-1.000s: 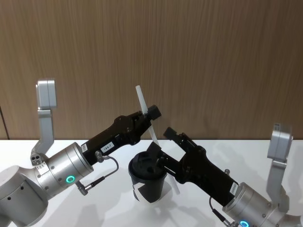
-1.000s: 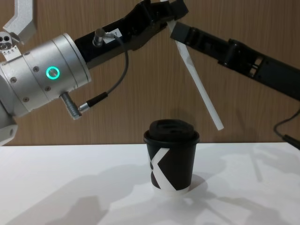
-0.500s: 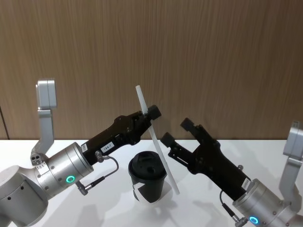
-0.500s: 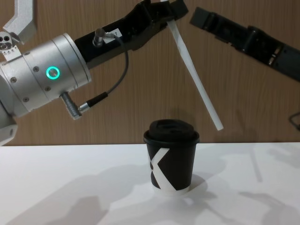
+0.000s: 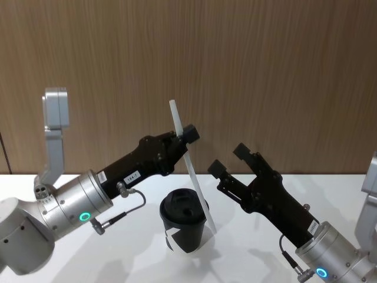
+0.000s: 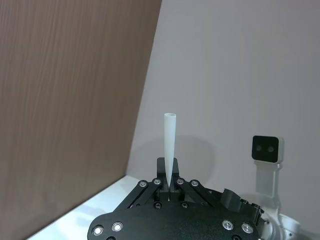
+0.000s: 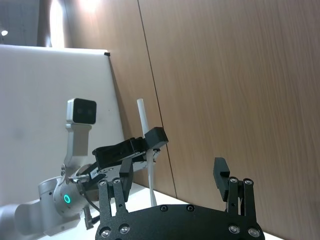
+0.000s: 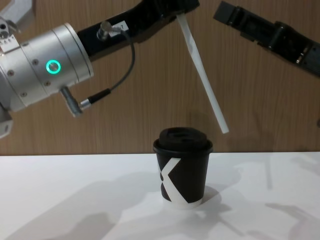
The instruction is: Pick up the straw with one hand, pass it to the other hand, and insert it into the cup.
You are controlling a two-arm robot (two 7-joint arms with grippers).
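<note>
A: Where does the straw lie?

B: It is pinched near its top in the left gripper and slants down. Its low end hangs just above the cup, past the lid's rim on the robot's right.

A: And the right gripper?

B: Jaws spread, empty, close beside the straw — I'd shift the tip leftward.

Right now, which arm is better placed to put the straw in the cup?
Left arm. The left tool grips the straw, whose lower end hangs above and slightly right of the lid of the cup. The right tool is open, empty, off to the side.
</note>
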